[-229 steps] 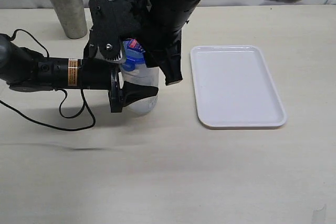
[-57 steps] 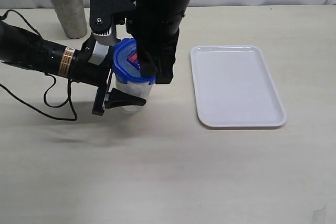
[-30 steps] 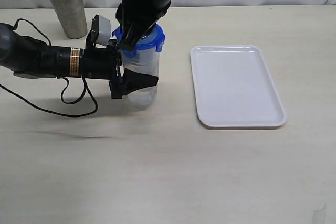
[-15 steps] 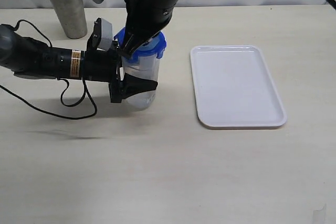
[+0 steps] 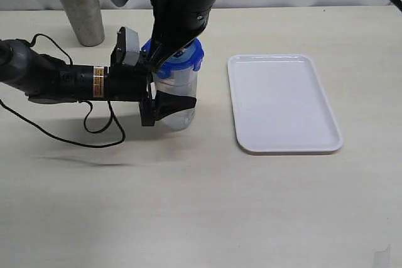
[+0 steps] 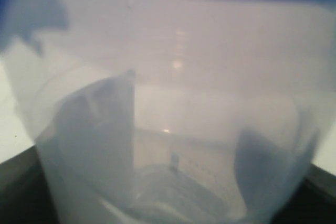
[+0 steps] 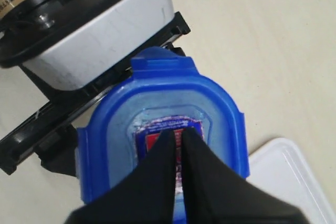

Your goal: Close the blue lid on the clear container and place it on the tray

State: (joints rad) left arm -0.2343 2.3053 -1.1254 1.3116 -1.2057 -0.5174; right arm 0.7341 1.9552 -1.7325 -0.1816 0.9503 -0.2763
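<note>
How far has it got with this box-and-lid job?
Done: the blue lid sits on the clear container. In hand: the left gripper holds the container, and the shut right gripper presses the lid's top; I cannot tell whether its tabs are latched. Left: moving it onto the tray, which it stands beside.

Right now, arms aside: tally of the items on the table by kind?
Grey tapered steel cup: 1
Tall clear plastic container: 1
Blue snap-tab plastic lid, on the container: 1
Flat white rectangular plastic tray: 1
Total: 4
</note>
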